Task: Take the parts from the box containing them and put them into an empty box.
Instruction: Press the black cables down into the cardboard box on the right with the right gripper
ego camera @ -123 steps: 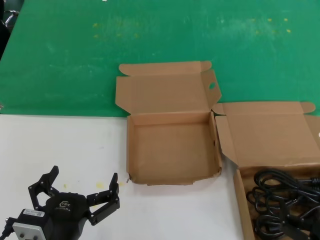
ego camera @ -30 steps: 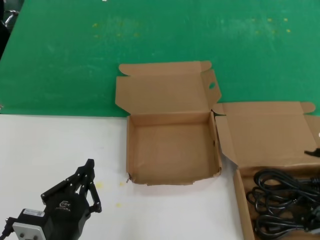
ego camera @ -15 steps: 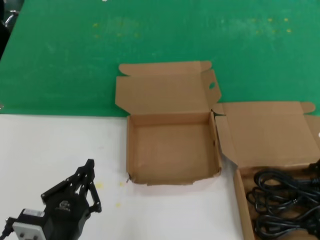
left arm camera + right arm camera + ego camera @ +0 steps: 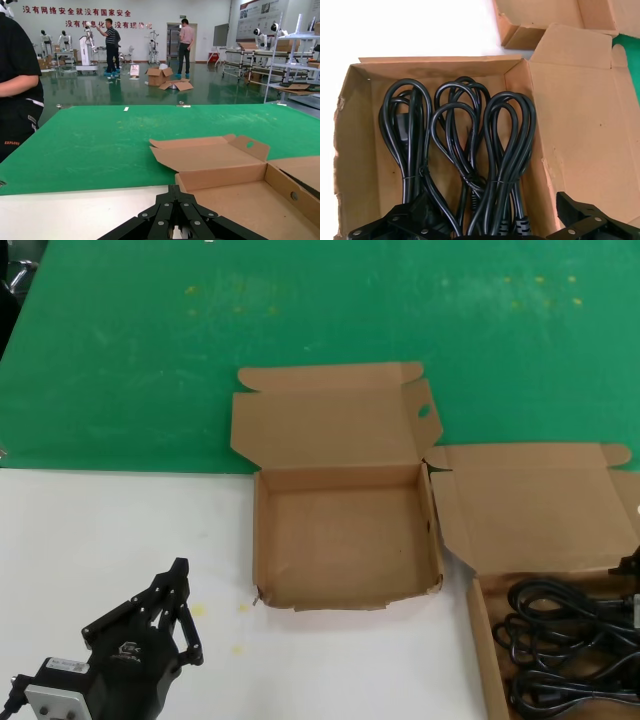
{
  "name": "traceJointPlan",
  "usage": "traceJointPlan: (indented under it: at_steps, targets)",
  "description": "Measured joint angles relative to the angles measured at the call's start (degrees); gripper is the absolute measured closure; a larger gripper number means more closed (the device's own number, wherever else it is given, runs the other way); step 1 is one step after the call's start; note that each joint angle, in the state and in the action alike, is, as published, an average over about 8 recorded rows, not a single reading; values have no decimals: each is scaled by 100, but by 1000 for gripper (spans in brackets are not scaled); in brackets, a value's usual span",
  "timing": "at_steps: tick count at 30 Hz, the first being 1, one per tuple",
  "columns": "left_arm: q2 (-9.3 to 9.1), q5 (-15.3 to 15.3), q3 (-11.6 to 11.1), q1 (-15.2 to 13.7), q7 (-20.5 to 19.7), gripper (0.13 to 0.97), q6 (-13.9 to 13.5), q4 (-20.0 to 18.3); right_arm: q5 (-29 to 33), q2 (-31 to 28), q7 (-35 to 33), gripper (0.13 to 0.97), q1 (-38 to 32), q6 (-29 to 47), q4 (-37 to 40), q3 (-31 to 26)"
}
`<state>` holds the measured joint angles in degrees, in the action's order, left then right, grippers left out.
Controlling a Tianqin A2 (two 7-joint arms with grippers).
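Three looped black power cords (image 4: 462,150) lie side by side in the plain-lidded cardboard box (image 4: 355,140); they also show in the head view (image 4: 565,640) at the lower right. My right gripper (image 4: 487,222) hangs over the plug ends of the cords with its jaws wide open and empty. Only a dark tip of it (image 4: 632,565) shows at the right edge of the head view. The empty box (image 4: 340,540), with an oval hole in its lid tab, stands in the middle. My left gripper (image 4: 180,580) is shut and empty, parked on the white table at the lower left.
The table is white at the front and covered by a green mat (image 4: 320,320) at the back. The cord box's open lid (image 4: 530,505) lies flat just to the right of the empty box. People and shelving stand far behind the table in the left wrist view.
My left gripper was open in the oldest frame and is shut since, staying in place. The right gripper's tip at the right edge has shifted slightly. The cords and boxes have not moved.
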<state>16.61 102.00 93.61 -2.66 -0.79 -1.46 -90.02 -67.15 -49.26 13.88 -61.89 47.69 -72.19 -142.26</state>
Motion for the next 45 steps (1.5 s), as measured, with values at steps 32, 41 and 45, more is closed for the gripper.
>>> traceJointPlan:
  at_steps: [32,41,45]
  targets:
    - [0,0,0,0,0,964,0,0,612,869,-744,722,730,464,595,1919]
    - [0,0,0,0,0,964,0,0,617,971,-918,809,824,448,678,2112]
    - [0,0,0,0,0,964,0,0,668,948,-833,871,841,552,523,2184]
